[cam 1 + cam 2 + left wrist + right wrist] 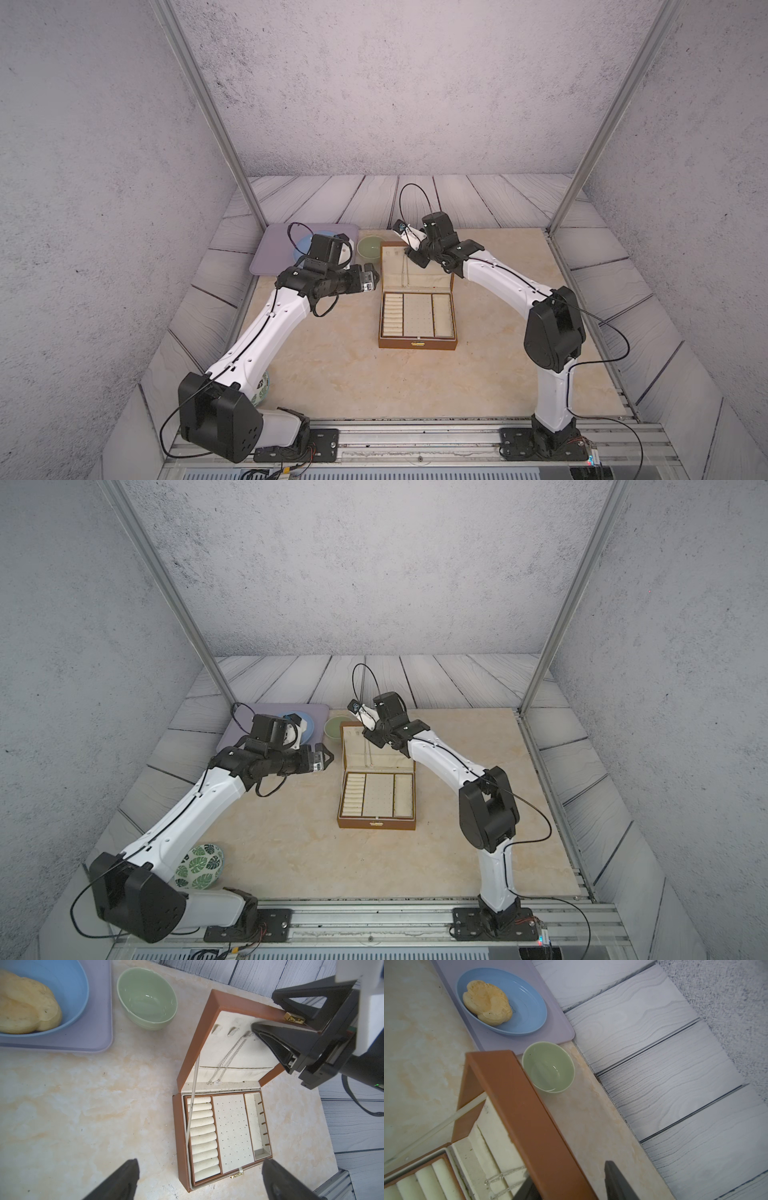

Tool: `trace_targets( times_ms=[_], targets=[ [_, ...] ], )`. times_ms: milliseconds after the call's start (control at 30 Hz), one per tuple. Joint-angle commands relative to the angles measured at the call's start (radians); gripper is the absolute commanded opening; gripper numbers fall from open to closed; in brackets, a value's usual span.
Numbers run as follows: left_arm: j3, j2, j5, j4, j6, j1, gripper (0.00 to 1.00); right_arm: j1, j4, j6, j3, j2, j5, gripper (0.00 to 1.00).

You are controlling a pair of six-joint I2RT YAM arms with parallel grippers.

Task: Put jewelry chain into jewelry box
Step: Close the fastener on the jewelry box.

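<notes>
Silver jewelry chain (227, 1057) hangs in the jewelry box (197, 1043), just beside the right pincer (262, 1013). Its jaws are apart. It should back away slowly.

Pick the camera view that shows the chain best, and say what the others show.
The left wrist view: the chain hangs full length, both strands clear, against the box lid's cream lining. The right wrist view catches only a short stretch; both top views show a faint thin line.
</notes>
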Motion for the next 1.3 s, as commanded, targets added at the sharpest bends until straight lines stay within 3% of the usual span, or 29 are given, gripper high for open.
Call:
trace_targets(
  times_ms=[0, 200, 433, 533, 867, 1133, 1267],
  targets=[
    [-0.015, -0.028, 0.006, 0.003, 0.004, 0.009, 0.98, 0.001, 0.003, 0.047, -0.023, -0.043, 0.046, 0.53],
    [-0.029, -0.044, -0.016, 0.011, -0.004, 0.009, 0.98, 0.001, 0.026, 0.088, -0.065, -0.124, 0.076, 0.61],
    [-0.052, -0.061, -0.054, 0.041, -0.019, 0.009, 0.98, 0.001, 0.036, 0.237, -0.173, -0.255, 0.099, 0.62],
    [-0.081, -0.072, -0.060, 0.083, -0.037, 0.009, 0.98, 0.001, 0.036, 0.389, -0.246, -0.318, 0.092, 0.61],
    [-0.129, -0.093, -0.117, 0.088, -0.079, 0.010, 0.98, 0.001, 0.086, 1.171, -0.496, -0.420, -0.053, 0.56],
    [-0.183, -0.179, -0.177, 0.044, -0.102, 0.010, 0.98, 0.011, 0.164, 1.683, -0.568, -0.381, 0.117, 0.52],
    [-0.224, -0.213, -0.162, 0.051, -0.112, 0.009, 0.98, 0.011, 0.174, 1.858, -0.588, -0.355, 0.195, 0.50]
  ],
)
